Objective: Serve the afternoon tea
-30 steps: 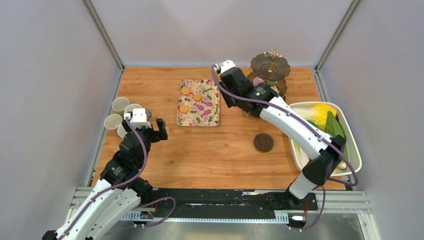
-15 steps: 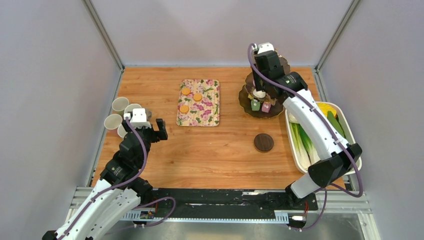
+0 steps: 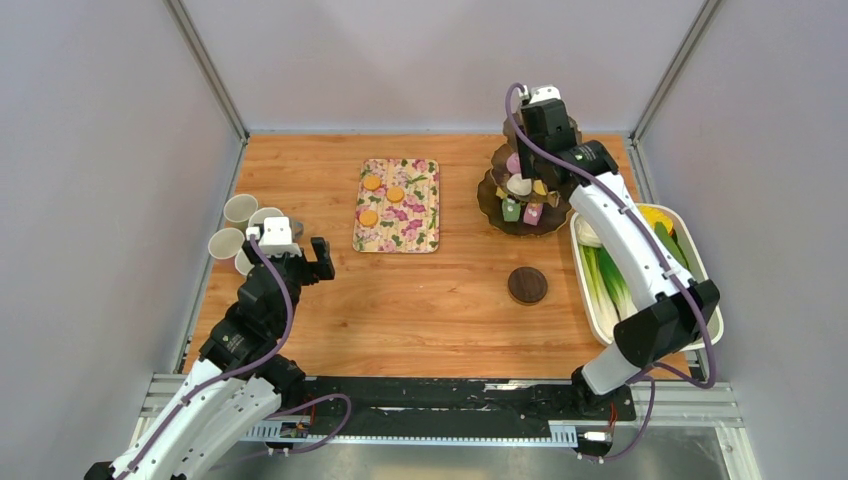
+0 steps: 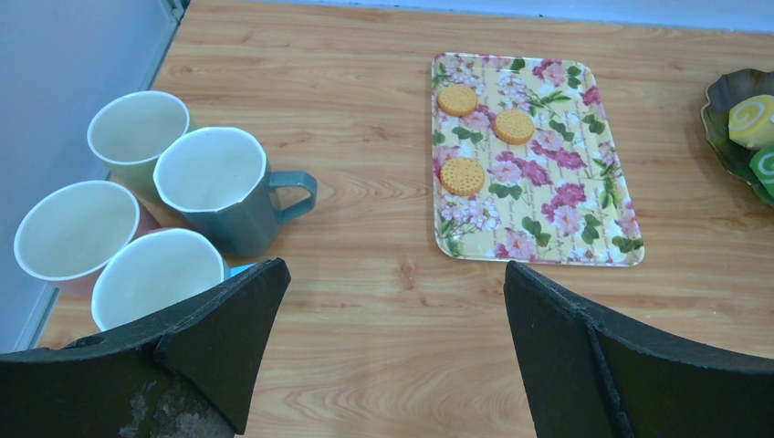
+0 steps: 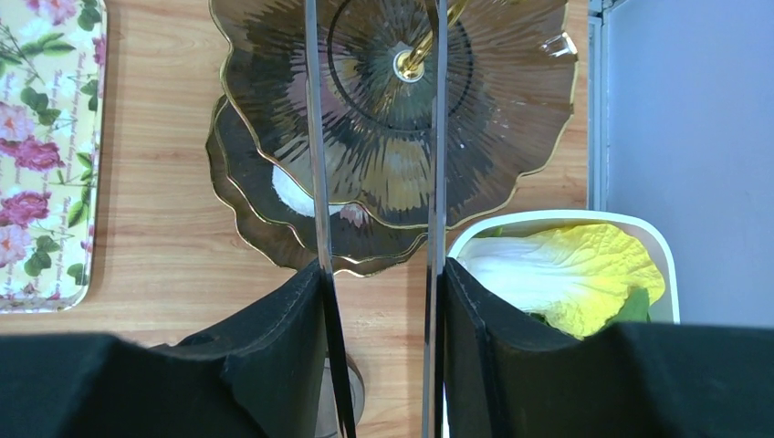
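Wooden table (image 3: 430,310) runs under both arms. Right gripper (image 5: 381,269), about half closed, pinches thin metal tongs (image 5: 436,182). Their blades reach out over the top tier of the dark scalloped stand (image 5: 511,119) directly beneath it, and their tips run out of view. White tub (image 5: 566,219) lies to its right. Left gripper (image 4: 394,266) gapes wide and empty, with the floral tray (image 4: 548,182) ahead to its right and four mugs (image 4: 210,182) ahead-left. Three orange cakes (image 4: 463,176) sit on that tray.
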Available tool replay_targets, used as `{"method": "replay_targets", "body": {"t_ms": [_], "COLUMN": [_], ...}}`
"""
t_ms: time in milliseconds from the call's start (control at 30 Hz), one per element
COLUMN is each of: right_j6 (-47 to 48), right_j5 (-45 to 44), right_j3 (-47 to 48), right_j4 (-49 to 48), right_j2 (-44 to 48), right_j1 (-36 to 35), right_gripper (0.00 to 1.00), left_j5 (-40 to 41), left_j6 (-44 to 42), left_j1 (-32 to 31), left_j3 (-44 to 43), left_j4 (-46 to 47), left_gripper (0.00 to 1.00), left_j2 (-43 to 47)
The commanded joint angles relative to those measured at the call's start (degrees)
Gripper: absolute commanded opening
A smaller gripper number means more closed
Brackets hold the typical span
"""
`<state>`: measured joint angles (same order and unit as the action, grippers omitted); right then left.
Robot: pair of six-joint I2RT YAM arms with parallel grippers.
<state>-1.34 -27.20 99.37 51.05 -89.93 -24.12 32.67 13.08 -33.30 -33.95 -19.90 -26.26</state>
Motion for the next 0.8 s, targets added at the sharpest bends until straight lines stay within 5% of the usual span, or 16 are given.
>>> {"method": "replay_targets", "body": {"t_ms": [0,767], "right_j6": [0.3,5.0], "right_j5": [0.3,4.6], "right_j3": [-1.0,0.0], "right_j4": [-3.9,-7.1], "right_j2": [-0.9,5.5], "right_j1": [0.6,-5.1], "right_gripper": [0.46,0.58], "left_j5": [0.6,0.3], "left_j6": [-1.0,-0.9], "left_j1": [-0.1,-0.1], "left_j3": [0.0,0.0], "left_j4": [1.2,1.2], "left_gripper": [1.00,1.00], "left_j2": [0.3,0.4]}}
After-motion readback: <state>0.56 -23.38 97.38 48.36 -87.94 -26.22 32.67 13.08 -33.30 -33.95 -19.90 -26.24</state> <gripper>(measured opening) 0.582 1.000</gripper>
